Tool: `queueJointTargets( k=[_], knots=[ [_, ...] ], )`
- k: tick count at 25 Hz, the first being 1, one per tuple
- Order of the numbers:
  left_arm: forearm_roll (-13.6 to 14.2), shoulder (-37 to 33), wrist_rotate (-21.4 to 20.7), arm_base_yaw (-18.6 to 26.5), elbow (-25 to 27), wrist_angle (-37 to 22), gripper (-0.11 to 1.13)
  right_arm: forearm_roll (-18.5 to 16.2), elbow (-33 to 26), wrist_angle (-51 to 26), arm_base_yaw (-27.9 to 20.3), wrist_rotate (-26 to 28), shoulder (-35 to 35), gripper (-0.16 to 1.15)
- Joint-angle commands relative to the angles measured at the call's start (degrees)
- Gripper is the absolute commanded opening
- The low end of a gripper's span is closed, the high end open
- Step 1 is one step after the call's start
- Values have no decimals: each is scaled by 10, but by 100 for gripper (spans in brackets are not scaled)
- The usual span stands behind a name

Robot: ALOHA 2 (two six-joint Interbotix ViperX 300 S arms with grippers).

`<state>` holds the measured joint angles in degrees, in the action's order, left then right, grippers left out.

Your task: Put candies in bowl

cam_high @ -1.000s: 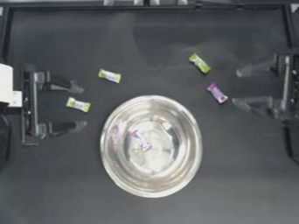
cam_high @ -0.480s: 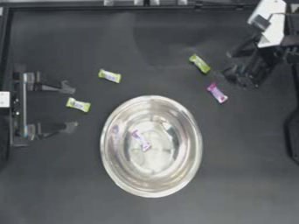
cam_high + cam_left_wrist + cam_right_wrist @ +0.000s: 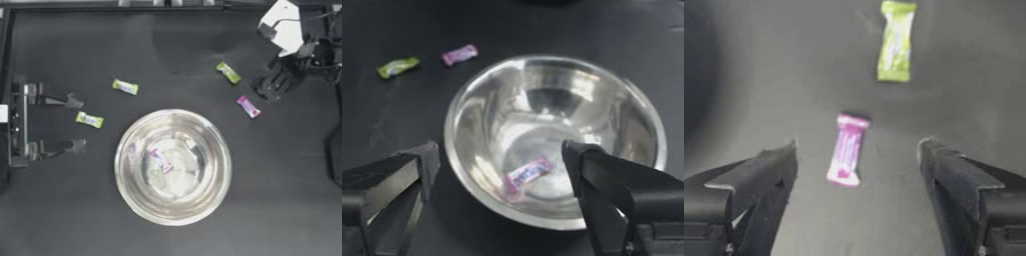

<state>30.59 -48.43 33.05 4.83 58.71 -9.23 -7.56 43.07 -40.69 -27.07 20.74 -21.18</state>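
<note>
Moved: my right gripper [image 3: 267,91] has swung in, jaws wide, just beside pink candy [image 3: 248,107]. Left gripper [image 3: 73,124] parked wide at left. Bowl [image 3: 220,165]: one pink candy [image 3: 159,160] in. Outside: three green, one pink.

1. Right gripper [image 3: 856,165]: two dark jaws spread wide, nothing held.
2. Small pink-purple wrapped candy with twisted ends [image 3: 846,149] lies between them on the dark table [image 3: 764,75], touching neither.
3. Yellow-green wrapped candy [image 3: 896,41] lies farther off, apart.
</note>
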Motion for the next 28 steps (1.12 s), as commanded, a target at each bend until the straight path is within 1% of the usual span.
queueJointTargets(
  k=[1, 4, 12, 19, 28],
  knots=[
    [-4, 4, 1, 2, -7, 1, 102, 7, -11, -5, 10, 11, 16, 99],
    [-9, 4, 1, 4, -7, 1, 102, 5, -11, -6, 14, 29, 37, 99],
    [-11, 9, 1, 4, -5, 1, 102, 2, -5, -1, 26, 67, 76, 99],
    [-10, 20, 1, 5, -8, 1, 102, -22, 2, 26, 34, 101, 109, 99],
    [-13, 22, 1, 5, -9, 1, 102, -52, 3, 39, 42, 125, 149, 99]
  ],
)
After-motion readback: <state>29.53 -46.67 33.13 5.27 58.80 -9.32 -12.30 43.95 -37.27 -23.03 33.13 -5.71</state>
